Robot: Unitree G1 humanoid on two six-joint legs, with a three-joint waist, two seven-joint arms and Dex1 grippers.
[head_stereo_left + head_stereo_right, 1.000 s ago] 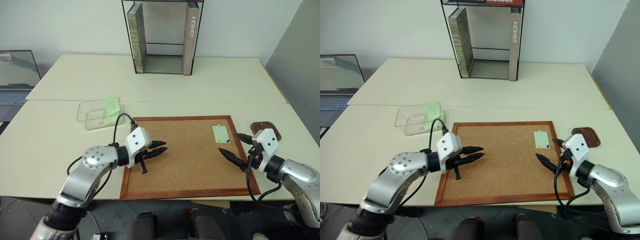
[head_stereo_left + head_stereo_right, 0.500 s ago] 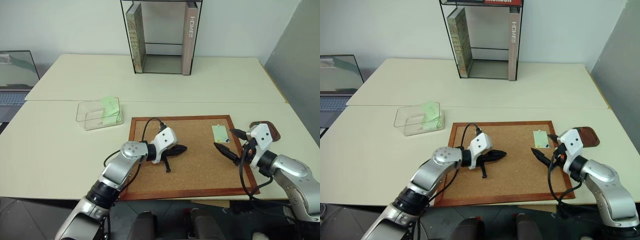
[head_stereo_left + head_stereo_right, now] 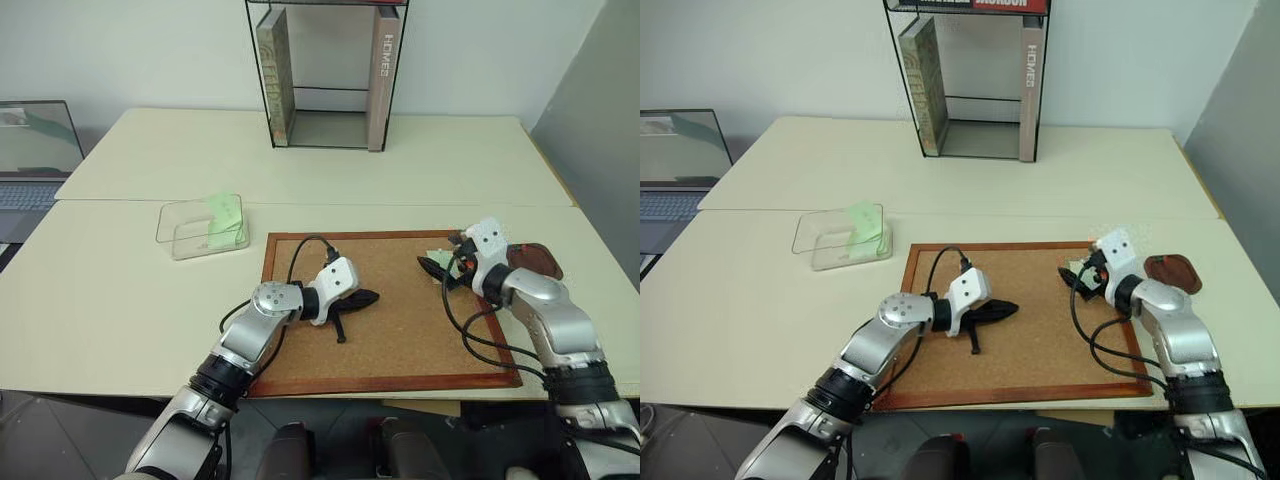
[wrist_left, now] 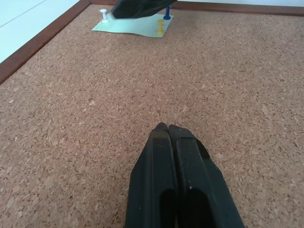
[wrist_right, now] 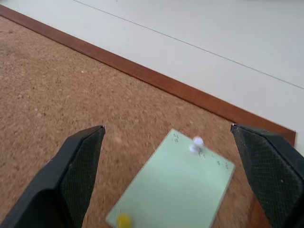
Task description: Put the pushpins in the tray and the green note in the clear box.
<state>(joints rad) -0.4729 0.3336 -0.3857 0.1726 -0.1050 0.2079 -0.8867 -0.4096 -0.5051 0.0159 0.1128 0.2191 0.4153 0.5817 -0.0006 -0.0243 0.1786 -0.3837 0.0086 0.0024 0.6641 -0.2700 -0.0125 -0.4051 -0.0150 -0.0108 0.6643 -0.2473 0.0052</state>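
Three pushpins (image 4: 160, 27) hold the green note (image 5: 175, 187) down on the cork board (image 3: 385, 325), near the board's far right corner: a white one at one end of the slip, a yellow and a blue at the other. That's why the note lies flat and can't just be lifted, so my guess is the pins have to come out first.

The right gripper (image 5: 173, 175) hangs over the note with its jaws spread wide, one finger on each side of the slip, nothing held. Looks like it's lining up on a pin. The left gripper (image 4: 171, 137) sits low over the bare middle of the board with its jaws pressed together and empty, probably just parked out of the way.

The tray (image 3: 535, 260) waits just past the board's right edge, close to that right arm, which makes it handy for the pins. The clear box (image 3: 200, 227) is off the board's far left corner, and there's already something pale green in it.

The desk (image 3: 120, 290) is pale cream, two tops pushed together. A black wire book rack (image 3: 325, 75) stands at the far edge against a white wall, and a laptop (image 3: 30, 150) sits off the left side.
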